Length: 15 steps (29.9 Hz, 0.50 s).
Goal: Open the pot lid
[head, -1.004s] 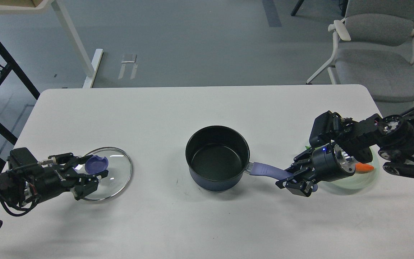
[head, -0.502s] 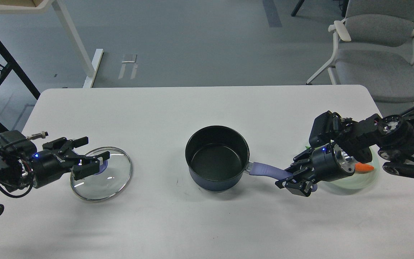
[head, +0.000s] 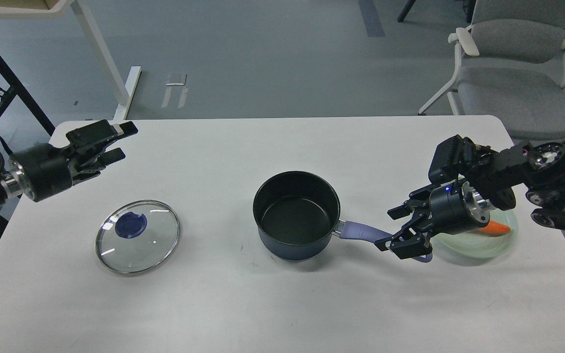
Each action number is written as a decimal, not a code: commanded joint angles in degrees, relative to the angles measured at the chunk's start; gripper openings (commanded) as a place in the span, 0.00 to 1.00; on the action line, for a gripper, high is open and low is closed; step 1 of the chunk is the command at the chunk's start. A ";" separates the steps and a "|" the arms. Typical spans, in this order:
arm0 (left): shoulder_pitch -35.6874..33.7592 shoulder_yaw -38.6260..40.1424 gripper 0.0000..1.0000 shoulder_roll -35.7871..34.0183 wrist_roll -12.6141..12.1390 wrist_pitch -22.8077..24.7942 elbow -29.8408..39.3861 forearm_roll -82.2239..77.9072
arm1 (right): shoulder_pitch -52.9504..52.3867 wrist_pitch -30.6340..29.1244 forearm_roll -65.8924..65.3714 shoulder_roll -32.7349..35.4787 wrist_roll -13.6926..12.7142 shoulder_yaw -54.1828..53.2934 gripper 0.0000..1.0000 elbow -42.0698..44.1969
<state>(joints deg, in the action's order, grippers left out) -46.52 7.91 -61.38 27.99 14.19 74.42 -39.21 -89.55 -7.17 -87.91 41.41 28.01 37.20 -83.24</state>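
a grey floor (head: 263, 59) is lying beyond the white table (head: 282, 147). a grey chair (head: 513, 68) with white armrests is standing past the table's far right corner, a white desk leg (head: 101, 59) and a black frame (head: 3, 78) past its far left.

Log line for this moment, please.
lid: off, flat on table | pot: open, empty | left gripper: open, clear of lid | right gripper: open at pot handle
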 commanded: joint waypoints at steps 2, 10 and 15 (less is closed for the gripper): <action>-0.06 0.09 0.99 0.12 0.01 1.01 -1.12 9.04 | -5.36 0.05 9.66 4.28 -0.01 -0.64 0.98 -2.10; 0.02 1.14 0.99 2.48 0.01 2.43 -3.14 31.37 | -1.70 0.67 39.96 13.69 -0.01 -9.23 1.00 -1.31; 0.64 2.73 0.99 7.58 0.01 2.95 -8.32 35.77 | 11.03 1.02 59.13 14.22 -0.01 -21.88 1.00 2.72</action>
<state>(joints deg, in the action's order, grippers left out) -46.22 10.06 -56.56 28.00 16.85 68.88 -6.43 -85.56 -6.30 -38.81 55.53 28.00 22.51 -83.18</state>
